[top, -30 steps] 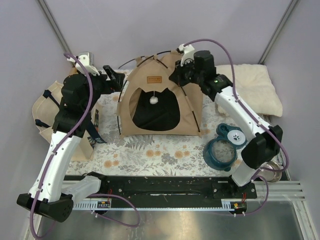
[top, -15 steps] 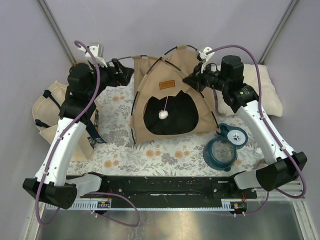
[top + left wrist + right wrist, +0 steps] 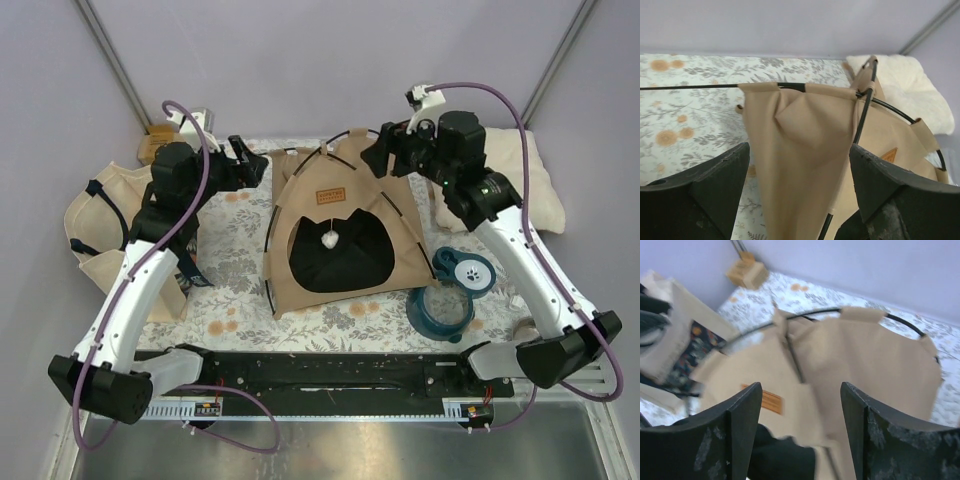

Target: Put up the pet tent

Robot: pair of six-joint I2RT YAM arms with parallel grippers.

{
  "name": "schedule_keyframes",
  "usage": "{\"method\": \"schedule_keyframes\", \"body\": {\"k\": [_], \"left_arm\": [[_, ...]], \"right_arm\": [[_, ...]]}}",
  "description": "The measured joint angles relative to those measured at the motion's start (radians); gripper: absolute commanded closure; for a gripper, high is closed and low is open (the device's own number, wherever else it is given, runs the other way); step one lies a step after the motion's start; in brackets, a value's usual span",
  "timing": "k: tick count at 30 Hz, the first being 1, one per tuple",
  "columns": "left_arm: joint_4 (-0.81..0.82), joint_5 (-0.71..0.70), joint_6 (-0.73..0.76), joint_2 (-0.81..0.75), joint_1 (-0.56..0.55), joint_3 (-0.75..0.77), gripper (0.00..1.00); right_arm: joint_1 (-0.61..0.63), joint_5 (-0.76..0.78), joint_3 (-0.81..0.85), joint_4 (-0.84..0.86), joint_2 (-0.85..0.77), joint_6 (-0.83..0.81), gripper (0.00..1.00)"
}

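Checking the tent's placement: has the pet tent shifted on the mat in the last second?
Yes. In the top view the pet tent has slid right and downward; its front right corner is now close to the blue bowl, which stayed put.

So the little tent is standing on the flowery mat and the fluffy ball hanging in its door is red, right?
Not quite. The pet tent does stand on the flowery mat, but the pompom hanging in its doorway is white, not red. The top external view shows it.
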Motion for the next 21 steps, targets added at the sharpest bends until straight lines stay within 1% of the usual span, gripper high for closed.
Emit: {"method": "schedule_keyframes", "body": {"k": [2,3,7,8,9,10,12,14,17,21], "left_arm": [[-0.008,-0.057,-0.006,-0.031,0.0,-0.01,0.16],[-0.015,-0.095,-0.011,-0.051,0.0,-0.013,0.16],[-0.032,-0.22,-0.025,-0.148,0.0,-0.035,0.16],[-0.037,-0.248,-0.031,-0.177,0.0,-0.044,0.16],[-0.039,-0.268,-0.032,-0.202,0.0,-0.054,0.16],[-0.041,-0.285,-0.035,-0.227,0.0,-0.063,0.16],[-0.045,-0.318,-0.038,-0.288,0.0,-0.089,0.16],[-0.051,-0.337,-0.038,-0.328,0.0,-0.104,0.16],[-0.071,-0.362,-0.038,-0.378,0.0,-0.125,0.16],[-0.103,-0.382,-0.038,-0.429,0.0,-0.158,0.16]], "right_arm": [[0.087,0.112,0.052,-0.018,0.0,0.059,0.31],[0.15,0.166,0.079,-0.022,0.004,0.093,0.32],[0.372,0.344,0.154,-0.026,0.051,0.221,0.33],[0.411,0.394,0.169,-0.03,0.072,0.24,0.38],[0.449,0.447,0.187,-0.038,0.1,0.258,0.46],[0.483,0.498,0.206,-0.05,0.133,0.273,0.49],[0.54,0.6,0.271,-0.108,0.217,0.312,0.55],[0.578,0.67,0.369,-0.192,0.31,0.348,0.57],[0.616,0.759,0.548,-0.29,0.467,0.399,0.57],[0.64,0.842,0.636,-0.384,0.565,0.444,0.54]]}}
